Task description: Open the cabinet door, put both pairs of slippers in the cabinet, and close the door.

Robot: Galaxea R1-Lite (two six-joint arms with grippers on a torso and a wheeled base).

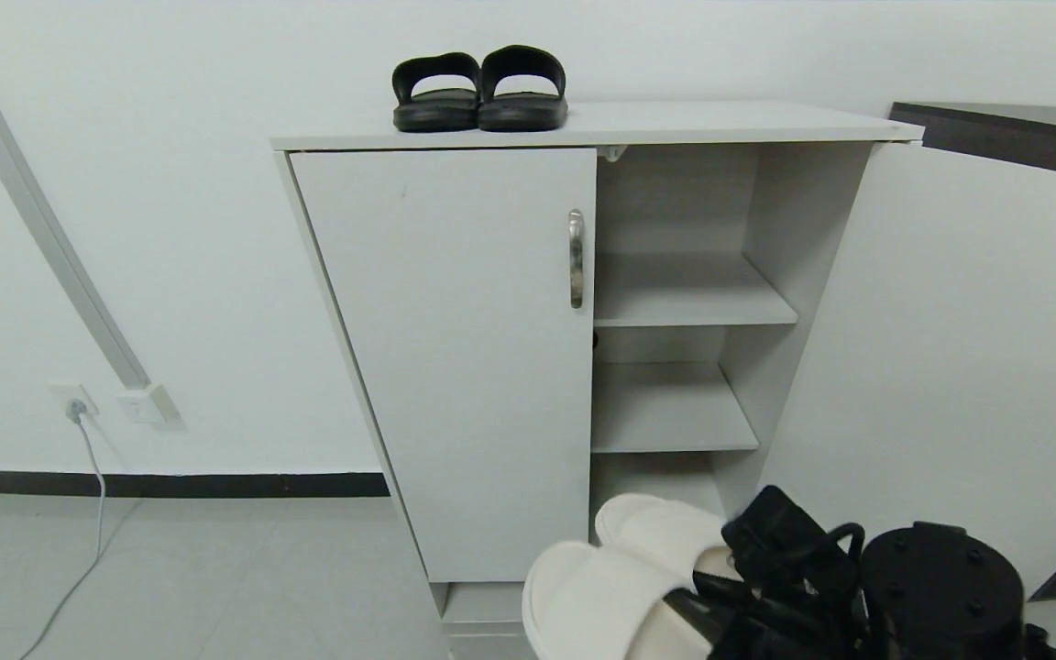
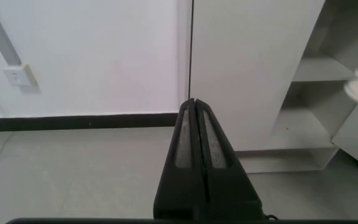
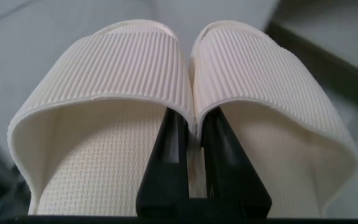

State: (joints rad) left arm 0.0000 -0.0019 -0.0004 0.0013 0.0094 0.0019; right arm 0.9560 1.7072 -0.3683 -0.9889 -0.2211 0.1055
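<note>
A white cabinet [image 1: 455, 367] stands against the wall with its left door shut and its right door [image 1: 959, 367] swung open, baring three shelves [image 1: 684, 293]. A pair of black slippers [image 1: 480, 90] sits on the cabinet top. My right gripper [image 1: 720, 596] is shut on a pair of white slippers [image 1: 620, 577], pinching their inner edges together [image 3: 194, 112], and holds them in the air before the lower part of the opening. My left gripper [image 2: 194, 134] is shut on nothing, low over the floor, facing the cabinet's left side.
A metal handle [image 1: 576, 258] runs down the shut left door. A wall socket [image 1: 74, 403] with a grey cable and a switch plate [image 1: 148, 403] sit on the wall to the left. A dark table edge [image 1: 1005, 124] shows behind the open door.
</note>
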